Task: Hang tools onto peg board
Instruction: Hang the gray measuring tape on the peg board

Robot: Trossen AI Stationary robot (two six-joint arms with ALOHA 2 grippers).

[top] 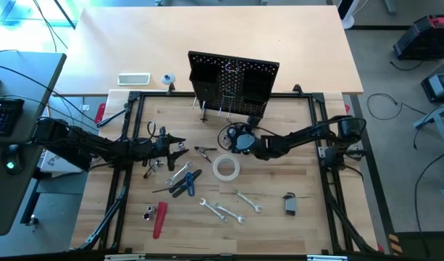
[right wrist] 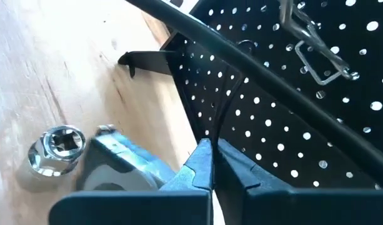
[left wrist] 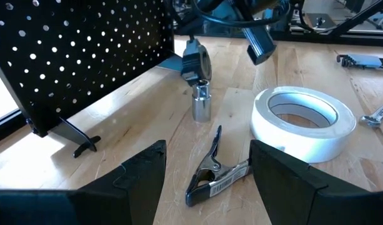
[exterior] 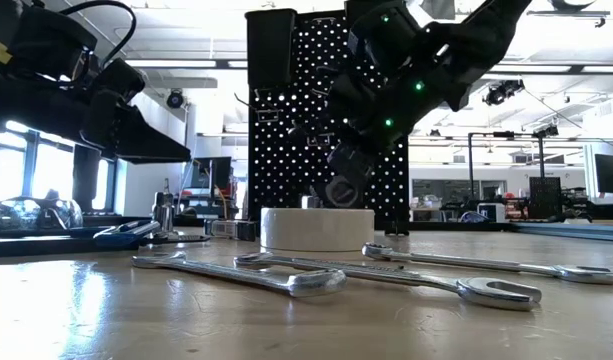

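The black peg board [top: 232,81] stands upright on thin feet [left wrist: 79,140] at the table's far side, with wire hooks [right wrist: 316,56] on its face. My right gripper [right wrist: 210,156] is shut just in front of the board, low by its foot. A small grey tape measure [left wrist: 195,62] hangs under it, right above an upright silver socket [left wrist: 202,103]. My left gripper [left wrist: 207,150] waits open at the left, with a black spring clamp [left wrist: 213,169] on the table ahead of its fingers. A white tape roll [top: 226,167], wrenches [top: 223,210], blue pliers [top: 185,181] and a red-handled tool [top: 160,219] lie on the table. My right gripper pinches a thin black strap [right wrist: 223,106] between its two shut fingers; the strap sticks out ahead of the fingertips toward the peg board. The fingers slant slightly downward from the table's right. The tape measure's case [exterior: 341,186] hangs below them, off the table; whether it touches the socket I cannot tell.
A small grey and black item [top: 290,204] lies at the near right and a second socket [top: 148,214] at the near left. Black bins [top: 201,72] hang on the board's upper part. The upright silver socket stands between the tape roll and the board's feet.
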